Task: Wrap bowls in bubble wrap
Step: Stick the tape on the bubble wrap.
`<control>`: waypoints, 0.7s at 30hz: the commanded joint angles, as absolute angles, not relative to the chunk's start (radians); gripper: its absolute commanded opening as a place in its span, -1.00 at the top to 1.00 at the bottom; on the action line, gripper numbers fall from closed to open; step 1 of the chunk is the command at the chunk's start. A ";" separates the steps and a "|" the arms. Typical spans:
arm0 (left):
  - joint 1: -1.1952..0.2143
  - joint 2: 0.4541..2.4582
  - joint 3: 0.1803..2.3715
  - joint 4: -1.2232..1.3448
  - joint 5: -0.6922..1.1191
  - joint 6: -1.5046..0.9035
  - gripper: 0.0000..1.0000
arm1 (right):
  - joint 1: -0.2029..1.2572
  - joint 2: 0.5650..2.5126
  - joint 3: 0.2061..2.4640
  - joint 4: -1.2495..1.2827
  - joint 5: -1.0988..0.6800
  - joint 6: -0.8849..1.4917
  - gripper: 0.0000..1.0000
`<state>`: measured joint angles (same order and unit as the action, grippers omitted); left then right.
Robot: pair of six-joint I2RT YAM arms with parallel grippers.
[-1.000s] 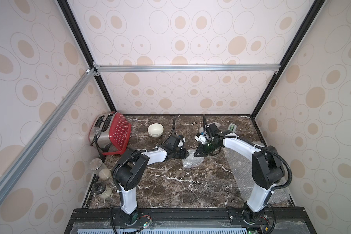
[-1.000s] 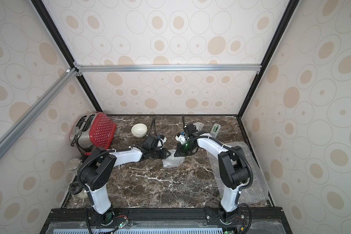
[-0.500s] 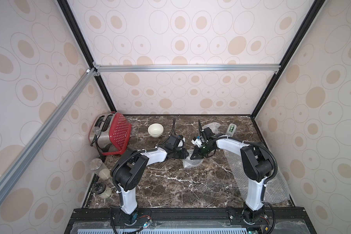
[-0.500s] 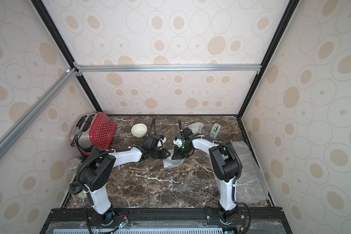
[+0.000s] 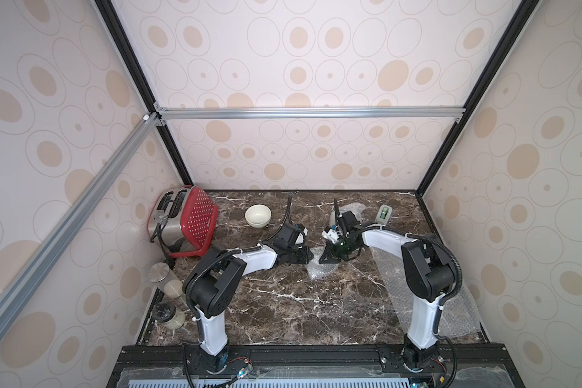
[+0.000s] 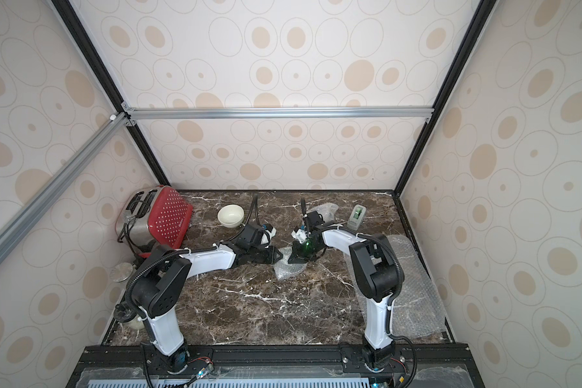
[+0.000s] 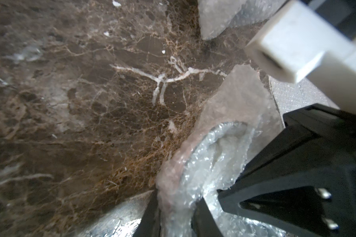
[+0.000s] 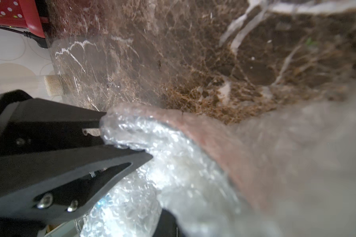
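Top views: bubble wrap (image 5: 318,271) between left gripper (image 5: 308,257), right gripper (image 5: 326,260); touching both.

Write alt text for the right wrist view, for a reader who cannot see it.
The black left hand pinches a fold of crumpled bubble wrap, under which a curved dark line looks like a bowl's rim. Brown marble table lies behind, with a red toaster at its edge; a blurred sheet of wrap fills the foreground.

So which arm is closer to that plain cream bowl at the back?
Left. The left gripper is a short way in front of the bowl; the right gripper is farther off, on the other side of the crumpled bubble wrap.
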<state>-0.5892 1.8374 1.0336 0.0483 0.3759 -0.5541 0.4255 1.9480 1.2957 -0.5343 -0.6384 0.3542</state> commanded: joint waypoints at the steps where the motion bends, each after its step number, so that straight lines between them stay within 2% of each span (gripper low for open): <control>1: -0.579 1.811 1.017 0.017 0.322 -0.557 0.44 | 0.398 1.931 1.284 -0.592 -0.507 0.360 0.89; 5: -0.593 1.773 1.034 0.008 0.316 -0.565 0.23 | 0.401 1.867 1.309 -0.577 -0.578 0.371 0.88; 8: -0.609 1.744 1.063 -0.024 0.302 -0.557 0.01 | 0.400 1.823 1.342 -0.613 -0.590 0.362 0.87; 15: -0.613 1.680 1.069 -0.066 0.272 -0.560 -0.35 | 0.391 1.714 1.309 -0.641 -0.579 0.361 0.83; 21: -0.609 1.574 1.001 -0.103 0.202 -0.567 -0.47 | 0.380 1.602 1.169 -0.649 -0.600 0.351 0.53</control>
